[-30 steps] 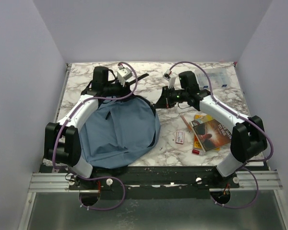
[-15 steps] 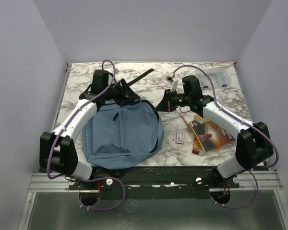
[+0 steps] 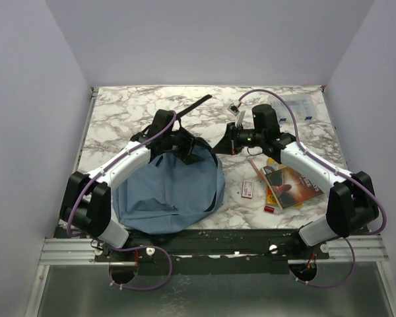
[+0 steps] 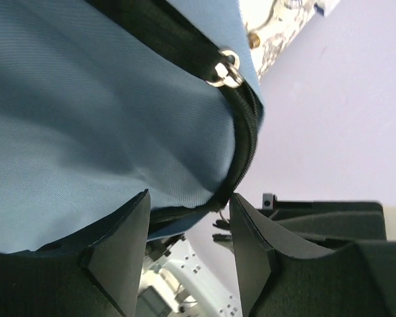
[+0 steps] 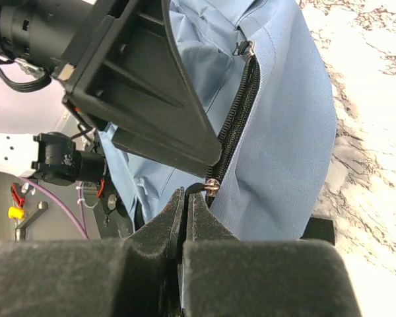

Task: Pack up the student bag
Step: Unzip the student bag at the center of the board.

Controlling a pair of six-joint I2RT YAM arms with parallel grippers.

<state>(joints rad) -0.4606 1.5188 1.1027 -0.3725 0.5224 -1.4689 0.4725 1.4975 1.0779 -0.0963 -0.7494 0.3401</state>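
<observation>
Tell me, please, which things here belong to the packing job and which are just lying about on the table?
Job in hand:
- student bag
- zipper pull, pinched by the right gripper
- left gripper, open around the bag's zipped edge

Lying about:
- book
- small red-and-white card
- small red item
- clear plastic box

The left arm reaches forward and inward over the worktop, its left tool (image 4: 188, 198) with fingers (image 4: 122, 244) spread apart. The right arm stretches inward toward it, wrist turned sideways, and the right tool (image 5: 185, 195) has its fingers pressed together on the student bag (image 5: 290, 132) at its zipper.
</observation>
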